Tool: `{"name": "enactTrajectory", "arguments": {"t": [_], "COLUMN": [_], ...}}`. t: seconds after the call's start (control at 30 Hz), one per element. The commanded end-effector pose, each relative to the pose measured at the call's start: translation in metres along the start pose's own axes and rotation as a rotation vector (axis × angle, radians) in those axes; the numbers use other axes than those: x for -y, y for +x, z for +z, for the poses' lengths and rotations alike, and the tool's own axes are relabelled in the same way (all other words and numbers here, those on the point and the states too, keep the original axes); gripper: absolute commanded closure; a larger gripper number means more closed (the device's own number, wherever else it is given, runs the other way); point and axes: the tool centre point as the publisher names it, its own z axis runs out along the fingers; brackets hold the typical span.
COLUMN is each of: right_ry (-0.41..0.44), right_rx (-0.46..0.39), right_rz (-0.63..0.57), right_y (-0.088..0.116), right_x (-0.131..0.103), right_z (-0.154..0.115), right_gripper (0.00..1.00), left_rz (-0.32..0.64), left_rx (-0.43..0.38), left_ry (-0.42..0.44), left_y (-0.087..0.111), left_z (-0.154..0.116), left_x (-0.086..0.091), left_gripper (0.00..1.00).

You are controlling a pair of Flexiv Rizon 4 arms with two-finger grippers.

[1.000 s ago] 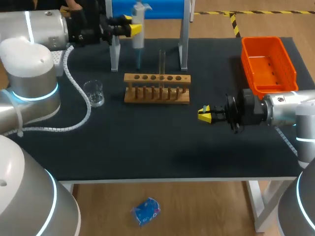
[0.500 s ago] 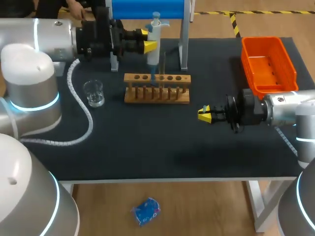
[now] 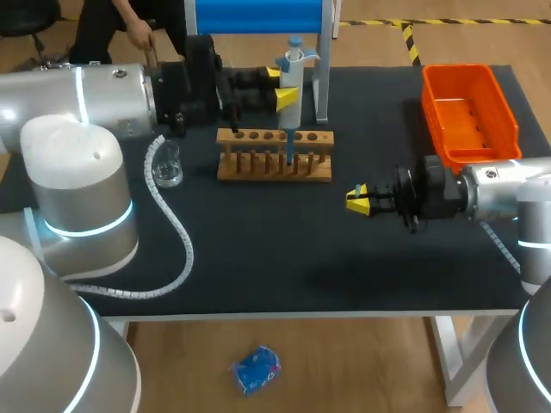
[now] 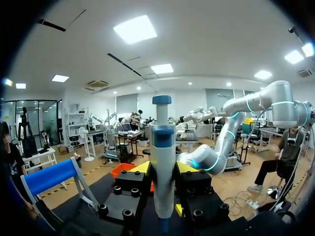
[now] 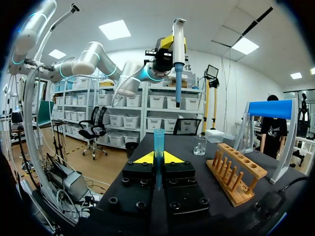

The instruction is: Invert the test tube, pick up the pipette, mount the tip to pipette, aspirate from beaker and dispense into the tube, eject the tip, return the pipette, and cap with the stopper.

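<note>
Nearby: beaker (image 3: 166, 170) L of rack (image 3: 274, 169)

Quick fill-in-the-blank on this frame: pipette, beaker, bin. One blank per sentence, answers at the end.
The pipette is clamped in the jaws of my ___ arm.
Its lower end hangs over the wooden ___.
In the head view, the glass beaker stands beyond that wooden stand's ___ end.
The bin by my right arm is ___.
Missing words: left; rack; left; orange.
</note>
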Motion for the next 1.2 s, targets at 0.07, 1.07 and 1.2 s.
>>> {"name": "enactTrajectory", "arguments": {"t": [0.07, 1.07, 1.2], "right_ry": [0.000, 0.000, 0.000], "right_rx": [0.002, 0.002, 0.002], "right_rz": [-0.001, -0.001, -0.001], "right_y": [0.001, 0.001, 0.001], "right_x": [0.000, 0.000, 0.000], "right_z": [-0.001, -0.001, -0.001], "right_gripper": [1.00, 1.00, 1.00], "left_rz": [0.001, -0.056, -0.077], "left_rx": [0.010, -0.073, -0.069], "left_ry": [0.006, 0.031, 0.022], "left_y": [0.001, 0.023, 0.023], "left_z": [0.002, 0.054, 0.053], "left_x": [-0.001, -0.001, -0.003], "left_gripper": [1.00, 1.00, 1.00]}}
